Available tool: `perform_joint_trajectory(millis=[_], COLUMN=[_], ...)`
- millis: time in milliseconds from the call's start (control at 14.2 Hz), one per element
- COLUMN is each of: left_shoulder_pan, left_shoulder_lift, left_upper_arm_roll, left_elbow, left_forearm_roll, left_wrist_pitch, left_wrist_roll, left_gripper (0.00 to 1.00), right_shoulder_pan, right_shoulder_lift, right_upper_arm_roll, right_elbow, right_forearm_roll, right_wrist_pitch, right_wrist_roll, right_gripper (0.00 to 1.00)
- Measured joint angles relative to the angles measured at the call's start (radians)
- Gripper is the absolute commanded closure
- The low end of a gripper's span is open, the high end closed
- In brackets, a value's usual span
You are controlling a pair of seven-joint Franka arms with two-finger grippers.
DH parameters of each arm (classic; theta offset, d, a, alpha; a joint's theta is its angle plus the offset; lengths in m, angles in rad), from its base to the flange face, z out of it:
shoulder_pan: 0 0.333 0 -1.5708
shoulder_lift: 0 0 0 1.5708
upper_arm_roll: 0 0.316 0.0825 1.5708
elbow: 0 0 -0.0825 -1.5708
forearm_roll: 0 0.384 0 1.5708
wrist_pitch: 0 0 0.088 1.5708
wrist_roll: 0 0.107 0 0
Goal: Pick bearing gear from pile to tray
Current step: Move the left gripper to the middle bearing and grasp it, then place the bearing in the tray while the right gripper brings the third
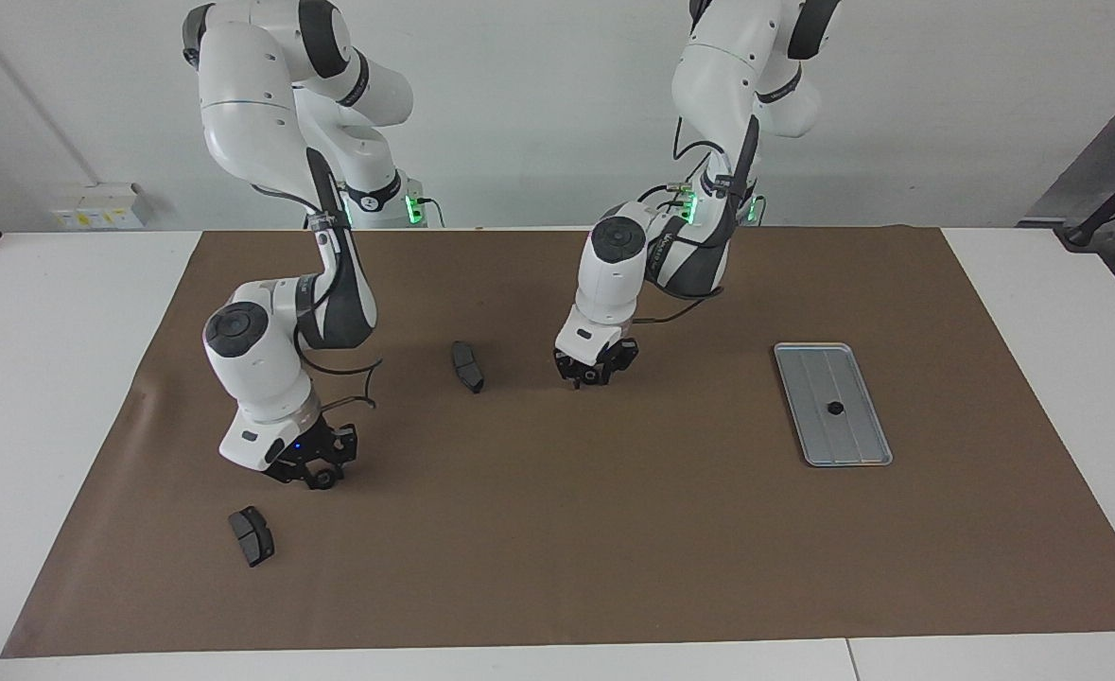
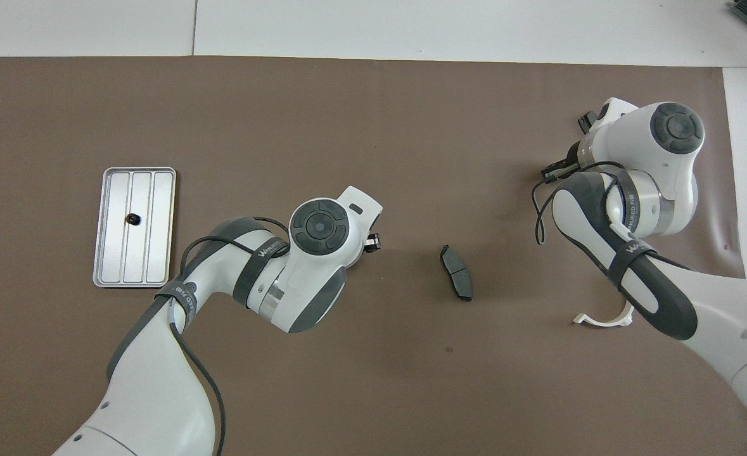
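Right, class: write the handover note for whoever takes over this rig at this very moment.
Left gripper: low at the mid-table gear; I cannot tell whether it holds it.
Right gripper: low at the end gear, toward the right arm's end; hold also unclear.
Tray: toward the left arm's end, with the trayed gear in it.
Done: one gear in the tray.
Left: the two gears at the grippers.
Not wanted: the brake pad near mid-table, the second brake pad, the white bracket.
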Motion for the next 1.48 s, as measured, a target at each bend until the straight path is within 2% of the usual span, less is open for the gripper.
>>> perform_joint_trajectory(millis=[71, 212, 424, 494, 635, 776, 988, 1129, 1271, 1482], left_shoulder_pan=[-0.001, -0.003, -0.004, -0.004, -0.005, -0.005, -0.002, 0.033, 0.102, 0.242], left_shoulder_lift=[0.000, 0.000, -0.001, -0.001, -0.002, -0.002, -0.002, 0.000, -0.001, -0.005], left_upper_arm_roll=[0.000, 0.001, 0.002, 0.003, 0.004, 0.004, 0.014, 0.021, 0.024, 0.026], left_elbow=[-0.005, -0.010, -0.010, -0.010, -0.010, -0.010, 0.014, 0.070, 0.117, 0.136], left_forearm_roll=[0.000, 0.000, 0.000, 0.000, 0.000, 0.000, 0.000, 0.000, 0.000, -0.001], left_wrist_pitch=[0.000, 0.001, 0.001, 0.001, 0.001, 0.001, -0.015, -0.069, -0.117, -0.164], left_wrist_roll=[0.000, 0.000, 0.000, 0.000, 0.000, 0.000, 0.000, 0.017, 0.101, 0.330], left_gripper=[0.49, 0.50, 0.61, 0.67, 0.87, 0.98, 0.98, 0.98, 0.98, 0.98], right_shoulder_pan=[0.000, 0.000, 0.000, 0.000, 0.002, 0.007, 0.040, 0.072, 0.099, 0.175], right_shoulder_lift=[0.001, 0.001, 0.001, 0.001, -0.004, -0.037, -0.125, -0.172, -0.204, -0.218], right_upper_arm_roll=[0.000, 0.000, 0.000, 0.000, 0.001, 0.007, 0.015, 0.017, 0.024, 0.034], right_elbow=[0.000, 0.000, 0.004, 0.009, 0.031, 0.053, 0.060, 0.060, 0.059, 0.057], right_forearm_roll=[0.000, 0.001, 0.002, 0.004, 0.021, 0.030, 0.033, 0.039, 0.059, 0.066], right_wrist_pitch=[0.000, 0.000, -0.012, -0.034, -0.084, -0.146, -0.236, -0.287, -0.319, -0.316], right_wrist_roll=[0.000, 0.000, 0.000, 0.004, 0.039, 0.129, 0.260, 0.324, 0.389, 0.533], right_gripper=[1.00, 1.00, 1.00, 1.00, 1.00, 1.00, 1.00, 1.00, 1.00, 1.00])
